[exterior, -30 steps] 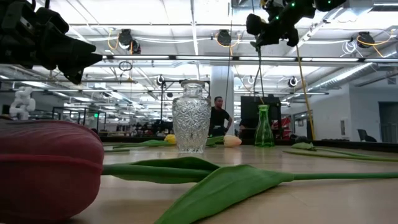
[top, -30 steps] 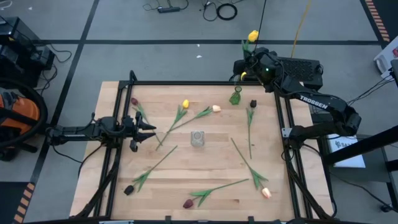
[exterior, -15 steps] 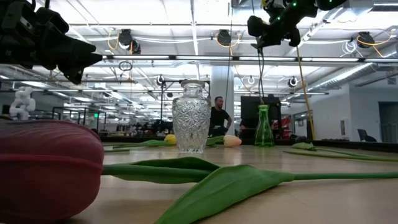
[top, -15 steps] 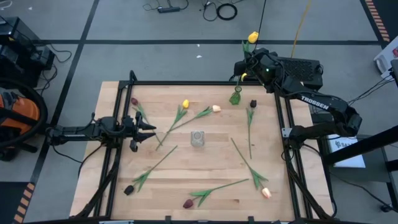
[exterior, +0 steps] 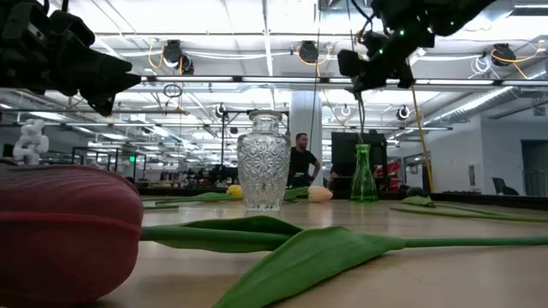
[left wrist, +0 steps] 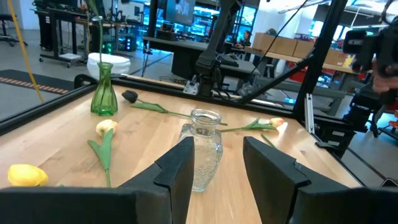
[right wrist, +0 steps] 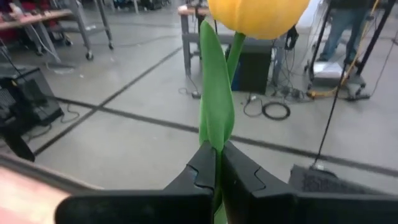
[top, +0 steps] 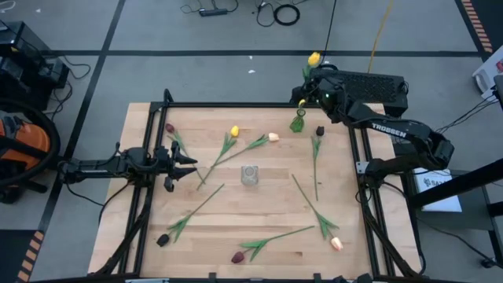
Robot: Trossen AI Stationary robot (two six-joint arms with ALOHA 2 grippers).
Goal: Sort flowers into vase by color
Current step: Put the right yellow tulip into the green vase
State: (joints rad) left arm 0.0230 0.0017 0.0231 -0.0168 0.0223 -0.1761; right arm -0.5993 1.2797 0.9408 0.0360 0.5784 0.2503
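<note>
My right gripper (top: 309, 86) is high over the table's far right corner, shut on a yellow tulip (top: 314, 59) with its head up. The stem (exterior: 360, 115) runs straight down to the mouth of the slim green vase (top: 298, 123). A clear cut-glass vase (top: 249, 174) stands mid-table. Several tulips lie flat on the wood, among them a yellow one (top: 233, 131), a peach one (top: 273, 137) and a dark one (top: 320, 130). My left gripper (top: 189, 166) waits open, raised at the table's left side, facing the clear vase (left wrist: 205, 149). My right gripper pinches the yellow tulip between its two fingers (right wrist: 239, 171), on the stem and leaf (right wrist: 216, 134) a short way below the head (right wrist: 258, 14). The flower stands upright and clear of the table. Its lower stem (left wrist: 99, 37) reaches down into the green vase's neck (left wrist: 104, 65).
More tulips lie near the front edge: a peach one (top: 336, 244), a maroon one (top: 237, 257) and a dark one (top: 163, 240). A black frame rail (top: 236, 104) borders the tabletop. A maroon head (exterior: 64, 231) fills the low view's near left.
My right gripper has come down, still shut on the yellow tulip. The tulip has stayed upright and sunk with it, its stem going lower at the green vase.
</note>
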